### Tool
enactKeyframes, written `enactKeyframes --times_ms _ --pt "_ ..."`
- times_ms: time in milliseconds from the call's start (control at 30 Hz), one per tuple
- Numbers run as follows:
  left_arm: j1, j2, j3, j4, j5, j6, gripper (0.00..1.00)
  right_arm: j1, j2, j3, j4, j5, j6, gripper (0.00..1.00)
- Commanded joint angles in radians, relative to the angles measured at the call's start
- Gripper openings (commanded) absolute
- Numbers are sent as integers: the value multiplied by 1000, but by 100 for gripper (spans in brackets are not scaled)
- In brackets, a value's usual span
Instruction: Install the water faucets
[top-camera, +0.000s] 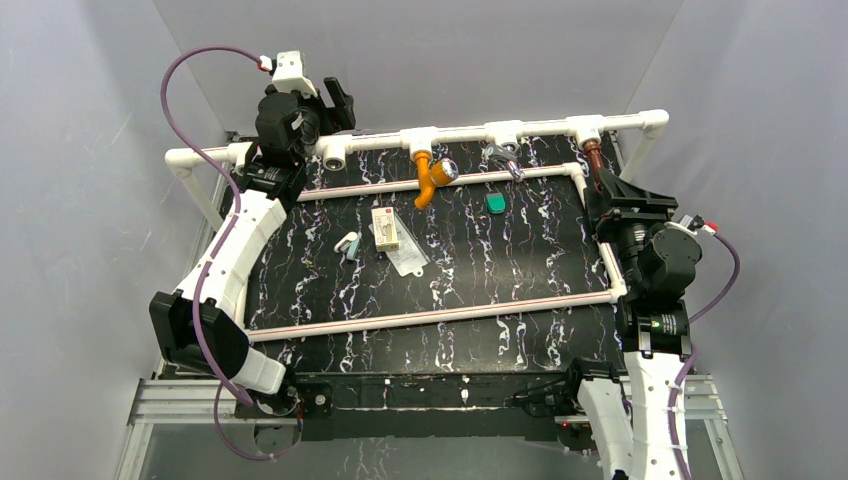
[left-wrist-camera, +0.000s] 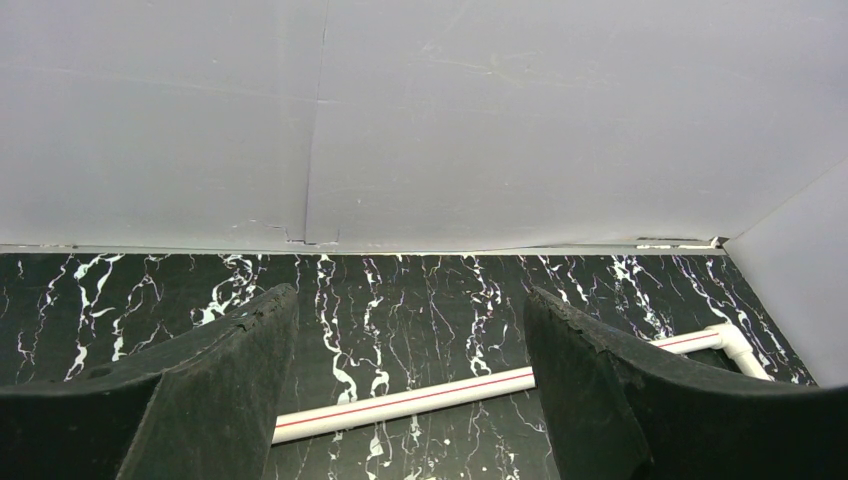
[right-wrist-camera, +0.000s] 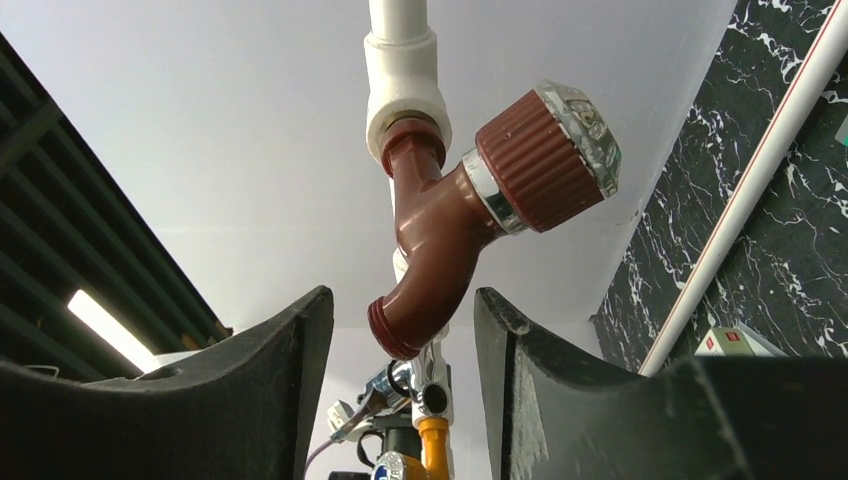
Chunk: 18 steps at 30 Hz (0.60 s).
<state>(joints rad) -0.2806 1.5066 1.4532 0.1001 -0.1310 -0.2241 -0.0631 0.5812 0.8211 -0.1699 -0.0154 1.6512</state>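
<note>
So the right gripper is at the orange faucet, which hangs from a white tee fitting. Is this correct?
Not the orange faucet. The right gripper is at the dark reddish-brown faucet, which hangs from a white tee fitting. The right wrist view shows it between the open jaws.

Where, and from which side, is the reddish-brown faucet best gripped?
Grip the reddish-brown faucet on its plain curved body, between white tee and spout. Come from the spout end, jaws straddling it, clear of the ribbed knob jutting sideways.
</note>
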Motion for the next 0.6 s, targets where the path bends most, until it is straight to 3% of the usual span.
enactKeyframes --times_ms 0,300,567 --pt "7 136 -101 -263 4 6 79 2 -12 29 35 -47 -45 62" --pt "7 141 -102 -263 -1 8 79 2 -4 100 -15 -93 -189 64" --pt "7 135 -104 -263 -4 9 79 2 18 212 -149 -187 -551 65"
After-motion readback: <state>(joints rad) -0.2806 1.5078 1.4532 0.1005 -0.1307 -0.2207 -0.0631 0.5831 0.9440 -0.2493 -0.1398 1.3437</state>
